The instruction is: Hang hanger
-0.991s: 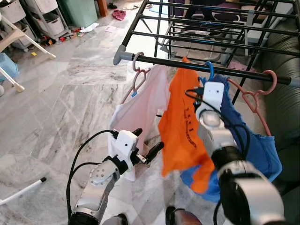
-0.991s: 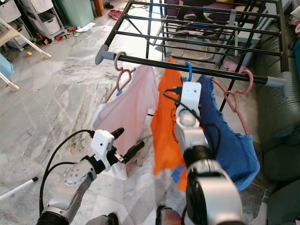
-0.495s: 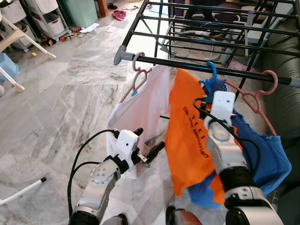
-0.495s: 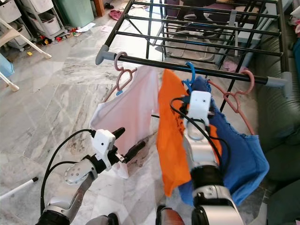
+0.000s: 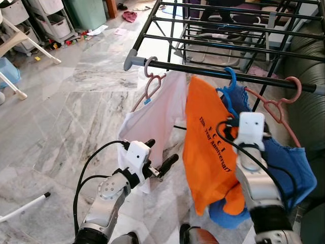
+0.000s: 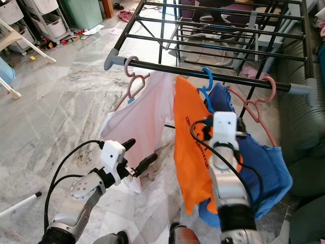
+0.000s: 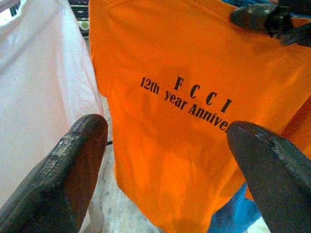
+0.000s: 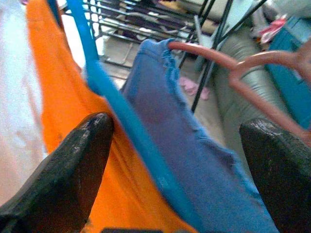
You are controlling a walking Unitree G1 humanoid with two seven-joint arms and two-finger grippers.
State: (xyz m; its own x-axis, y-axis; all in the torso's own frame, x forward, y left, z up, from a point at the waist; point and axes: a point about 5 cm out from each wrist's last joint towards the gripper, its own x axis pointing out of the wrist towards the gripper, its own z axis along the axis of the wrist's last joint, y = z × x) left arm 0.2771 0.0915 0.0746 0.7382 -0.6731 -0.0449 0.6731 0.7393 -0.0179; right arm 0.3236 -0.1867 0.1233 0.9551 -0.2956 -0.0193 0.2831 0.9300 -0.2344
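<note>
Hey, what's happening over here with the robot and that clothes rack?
The robot is hanging laundry on a black drying rack. An orange T-shirt on a blue hanger is hooked over the front rail, between a white shirt on a pink hanger and a blue garment on another pink hanger. The right gripper is beside the blue hanger with its jaws open. The left gripper, also open, is held lower, pointing at the orange T-shirt.
</note>
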